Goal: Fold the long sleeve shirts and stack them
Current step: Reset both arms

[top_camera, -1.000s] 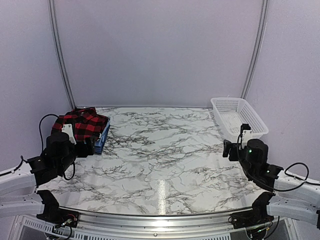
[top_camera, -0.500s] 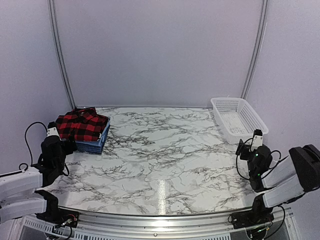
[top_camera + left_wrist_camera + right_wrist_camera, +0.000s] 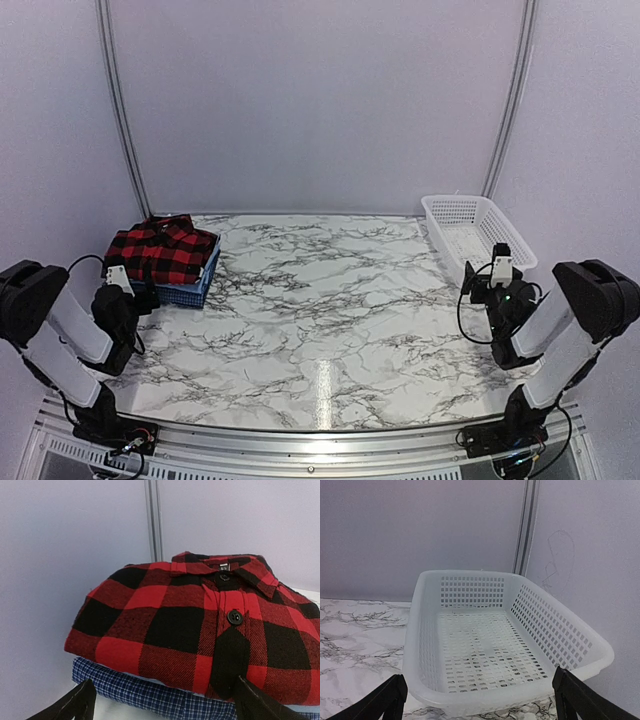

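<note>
**While the jaws stood wide on both arms, three folded garments were stacked at a far corner**

As was shown by the left wrist view, the left gripper (image 3: 165, 706) was held with its jaws spread wide and nothing was gripped; only its two dark fingertips (image 3: 80, 705) were seen, at the bottom corners of that view. Just beyond them the red-and-black plaid shirt (image 3: 190, 630) was found folded, its collar turned away from the gripper and its buttoned placket facing up. It was laid on top of the others: under it a thin strip of the light blue shirt (image 3: 150, 680) was made out, and beneath that the dark blue checked shirt (image 3: 125, 689) was set at the bottom, resting on the worktop (image 3: 320, 330). From above, the red-and-black plaid shirt (image 3: 160, 250) was seen at the far left corner of the worktop, with the left gripper (image 3: 138, 292) just beside the near edge of the stack and apart from it.

The right gripper (image 3: 477, 702) was likewise held with its jaws wide apart, and nothing was gripped there either. Ahead of its fingertips (image 3: 395, 700) the white mesh basket (image 3: 420, 630) was seen, set lengthwise along the right edge of the worktop towards the far right corner. Both arms were seen folded low at the near corners.
</note>
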### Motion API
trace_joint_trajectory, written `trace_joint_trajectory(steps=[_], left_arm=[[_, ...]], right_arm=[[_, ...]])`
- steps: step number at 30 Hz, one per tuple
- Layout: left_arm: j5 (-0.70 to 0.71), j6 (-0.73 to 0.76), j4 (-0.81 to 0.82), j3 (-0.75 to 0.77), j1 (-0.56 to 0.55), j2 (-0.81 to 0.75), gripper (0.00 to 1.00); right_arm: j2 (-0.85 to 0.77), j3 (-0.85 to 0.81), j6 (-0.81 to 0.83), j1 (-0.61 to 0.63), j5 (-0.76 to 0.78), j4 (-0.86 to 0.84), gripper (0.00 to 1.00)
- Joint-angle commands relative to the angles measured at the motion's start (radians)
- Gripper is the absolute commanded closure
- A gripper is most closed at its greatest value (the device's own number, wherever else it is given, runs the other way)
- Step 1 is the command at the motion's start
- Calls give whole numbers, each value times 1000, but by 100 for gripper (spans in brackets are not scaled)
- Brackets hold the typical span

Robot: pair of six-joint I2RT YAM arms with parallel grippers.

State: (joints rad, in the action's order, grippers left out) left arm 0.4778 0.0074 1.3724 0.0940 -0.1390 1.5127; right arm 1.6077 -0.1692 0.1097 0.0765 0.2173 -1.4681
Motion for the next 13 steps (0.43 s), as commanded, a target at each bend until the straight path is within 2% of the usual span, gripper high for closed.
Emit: trace_joint_trajectory(steps=[1,3,13], left_arm=[[-125,31,164,9,15,17,1],[-143,38,167,21,22,32,1],[-71,3,-18,112,25,24,1]], right_arm=[[-7,-49,4,2,3,62,1],[-9,-62,-10,-14,-19,88,1],[-7,-67,-10,-15,-24,89,1]])
